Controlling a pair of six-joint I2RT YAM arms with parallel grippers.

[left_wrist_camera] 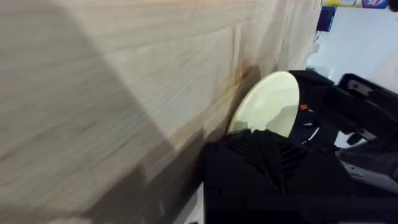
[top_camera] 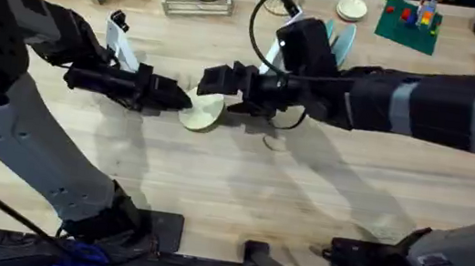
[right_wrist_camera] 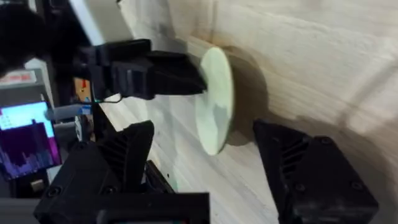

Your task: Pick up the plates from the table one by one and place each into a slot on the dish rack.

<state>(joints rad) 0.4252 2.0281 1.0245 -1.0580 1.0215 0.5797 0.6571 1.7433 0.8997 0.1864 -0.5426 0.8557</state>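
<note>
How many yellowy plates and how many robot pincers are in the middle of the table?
cream-yellow plate: 1
pincers: 2, the left pincer and the right pincer
Total: 3

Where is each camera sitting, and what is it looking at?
Overhead: above the table, looking down; both arms meet at the cream plate.
Left wrist: on the left arm, facing the cream plate; its own black finger shows.
Right wrist: on the right arm, facing the plate; own fingers spread wide.
All three share the plate.
</note>
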